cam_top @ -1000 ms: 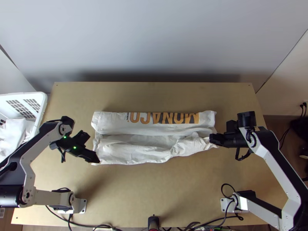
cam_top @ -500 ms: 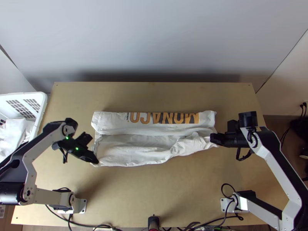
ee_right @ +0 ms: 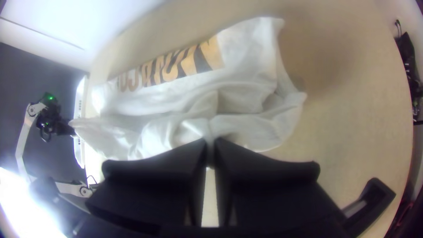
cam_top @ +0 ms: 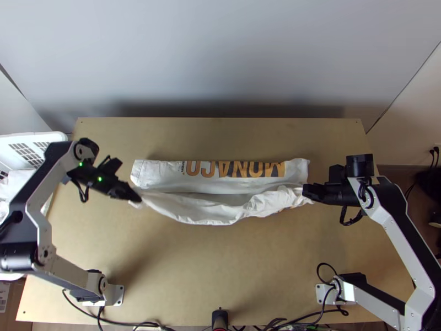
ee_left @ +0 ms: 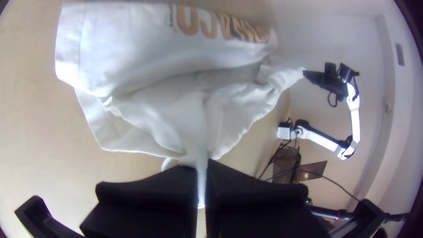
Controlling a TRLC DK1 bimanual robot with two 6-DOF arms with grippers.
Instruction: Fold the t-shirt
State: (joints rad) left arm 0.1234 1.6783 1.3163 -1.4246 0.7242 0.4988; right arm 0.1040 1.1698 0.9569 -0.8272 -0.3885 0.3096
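Up and away from the arms' bases, toward the table's far side, the left gripper [cam_top: 138, 199] has carried its corner of the white t-shirt [cam_top: 206, 212], and the near edge has come along with it, now sagging between the two arms. Over on the other side, the right gripper [cam_top: 305, 191] has shifted only a little the same way.

Looking at the left wrist view, I see the left gripper [ee_left: 202, 164] closed on a narrow gathered strip of cloth, its end poking out between the fingers. Its opposite number, the right gripper [ee_right: 210, 143], is pinched on a bunched bit of the shirt too, though that view is blurry, so I'd say it's probably just a fold near the side edge.

The shirt lies across the middle of the wooden table [cam_top: 220, 270], its far part a flat, wide band with orange lettering [cam_top: 234, 169], its near part loose and wrinkled. Off by the left arm, a white basket [cam_top: 33, 137] stands at the table's side with white cloth [cam_top: 19, 179] inside.
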